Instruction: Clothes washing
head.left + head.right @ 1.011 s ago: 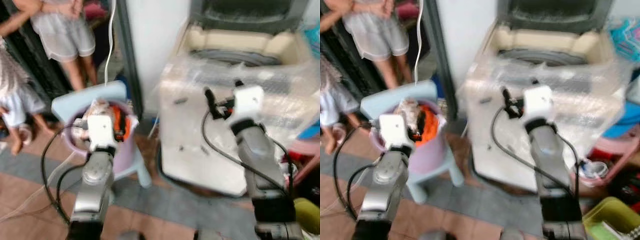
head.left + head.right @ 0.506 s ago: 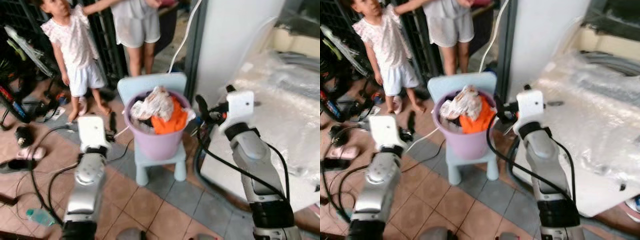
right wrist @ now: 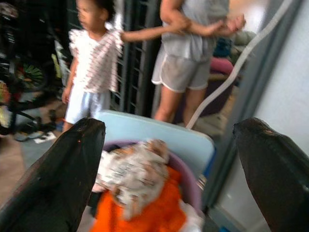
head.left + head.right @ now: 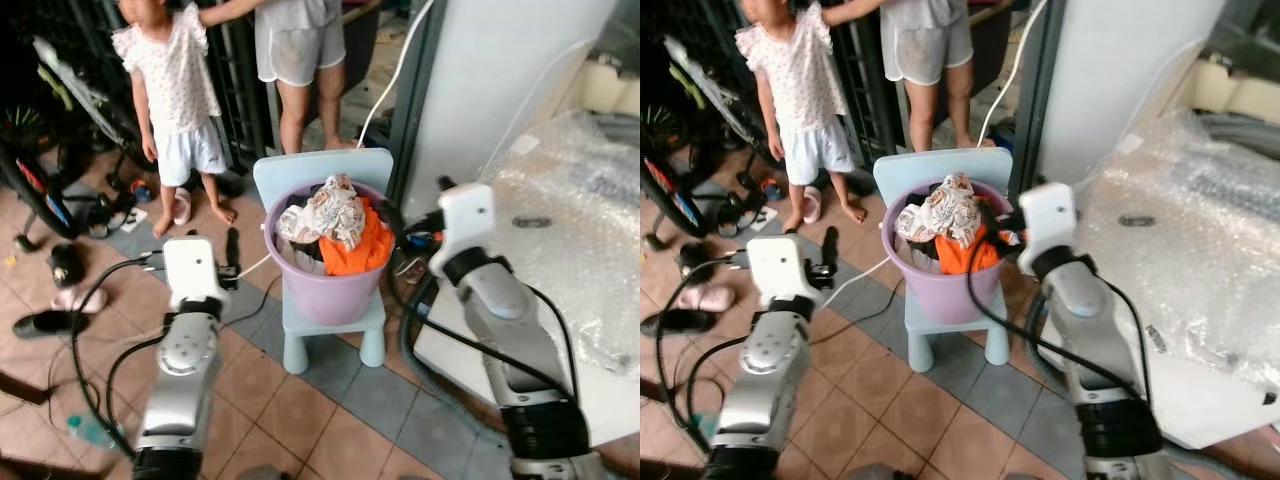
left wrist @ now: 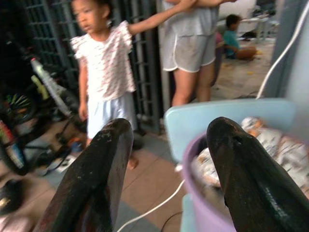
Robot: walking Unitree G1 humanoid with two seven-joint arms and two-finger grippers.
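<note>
A purple bucket [image 4: 325, 295] stands on a small light-blue chair [image 4: 320, 168]. It is heaped with clothes: a white patterned cloth [image 4: 325, 212] on top and an orange one [image 4: 360, 250] beside it. My left gripper [image 4: 232, 250] is held out left of the bucket, apart from it. In the left wrist view it [image 5: 171, 130] is open and empty, with the bucket's rim [image 5: 190, 193] just ahead. My right gripper [image 4: 398, 222] is close to the bucket's right rim. Seen from the right wrist, it [image 3: 171, 128] is open, looking over the patterned cloth [image 3: 133, 171].
A washing machine under bubble wrap [image 4: 570, 230] fills the right side, next to a white pillar [image 4: 500, 70]. A child [image 4: 175, 90] and another person [image 4: 300, 50] stand behind the chair. A bicycle [image 4: 60, 110], shoes [image 4: 45, 322] and cables lie on the tiled floor at left.
The camera has swung left from the washing machine to the bucket on the chair. My right gripper now sits nearer the bucket's rim.
</note>
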